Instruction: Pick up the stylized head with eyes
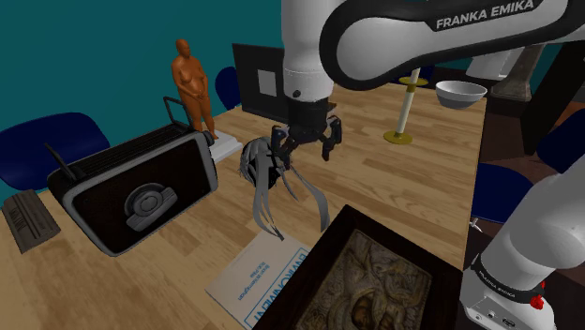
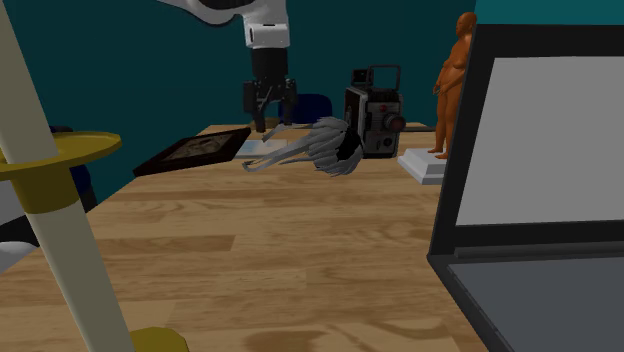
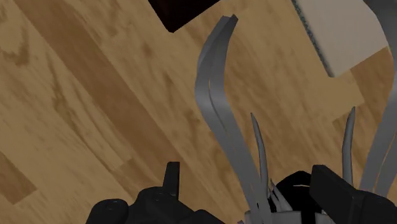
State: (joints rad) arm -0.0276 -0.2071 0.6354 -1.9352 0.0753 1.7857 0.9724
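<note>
In the shoulder view, the white arm reaches down over the wooden table point(image 1: 394, 187). Its gripper point(image 1: 303, 150) hangs there with the two black fingers spread apart. The stylized head point(image 1: 255, 157), a dark grey lump, sits just beside the finger on this view's left. Its long grey strands point(image 1: 272, 211) trail toward a white booklet point(image 1: 258, 281) at the near edge, where a dark framed relief point(image 1: 375, 281) lies beside the booklet. Off to the left stands a black movie camera point(image 1: 141, 192). Behind it are an orange figurine point(image 1: 190, 80) on a white base and a black laptop point(image 1: 258, 80). Farther right I see a yellow-and-white stand point(image 1: 406, 103) and a white bowl point(image 1: 460, 92).

In the second exterior view, the laptop point(image 2: 540, 150) looms in the right foreground and the stand point(image 2: 50, 200) in the left. The stylized head point(image 2: 338, 150) is mid-table point(image 2: 250, 240), on the wood or low over it; I cannot tell which. The strands point(image 2: 275, 158) stretch toward this view's left. The gripper point(image 2: 274, 122) hangs above and behind those strands, fingers parted. The movie camera point(image 2: 375, 110) stands just beyond the head, with the figurine point(image 2: 458, 80) to its right and the framed relief point(image 2: 195, 150) to the left.

In the wrist view, the gripper point(image 3: 248, 170) has its fingers well apart. The stylized head point(image 3: 289, 191) lies between them, close to one finger point(image 3: 331, 191), though I cannot tell if they touch. The strands point(image 3: 219, 108) fan out ahead over the table point(image 3: 95, 95), toward a corner of the framed relief point(image 3: 184, 13) and a pale corner of the booklet point(image 3: 343, 38).
</note>
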